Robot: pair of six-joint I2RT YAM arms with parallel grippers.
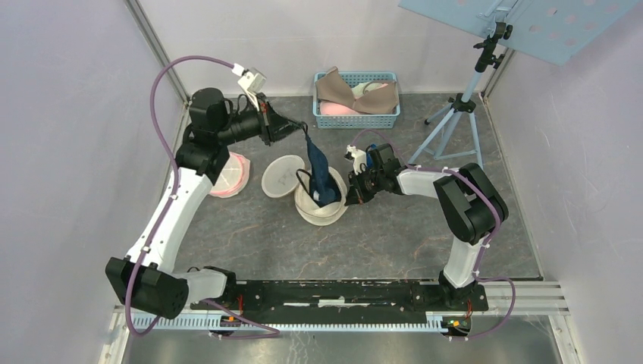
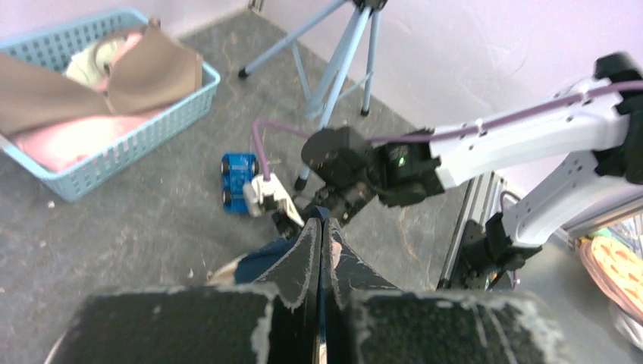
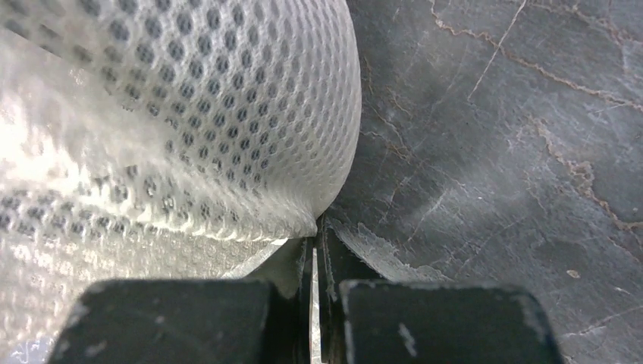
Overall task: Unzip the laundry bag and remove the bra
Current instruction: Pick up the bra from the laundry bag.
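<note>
My left pincer (image 1: 302, 130), clamped shut on the navy bra (image 1: 320, 173) hanging half out above the laundry bag (image 1: 322, 214), should rise straight up while my right pincer (image 1: 353, 191), pinched shut on the bag's edge, pins it down.

Finds a light-blue slotted basket (image 1: 356, 120) (image 2: 129, 148) at the far centre of the grey stone-patterned table (image 1: 394, 235) (image 2: 114, 220) (image 3: 493, 152), close to the back wall. Holds a brown garment (image 1: 345, 91) (image 2: 152, 76) draped over the far-left rim, a pink garment (image 1: 337, 108) (image 2: 68, 140) beneath it and a cream one (image 1: 371, 89) (image 2: 91, 61) towards the far right. Records a pale-blue tripod (image 1: 476, 76) (image 2: 341, 61) standing at the far right, carrying a tilted perforated panel (image 1: 531, 23). Notes a pink round mesh pouch (image 1: 231, 176) lying flat at the left.
</note>
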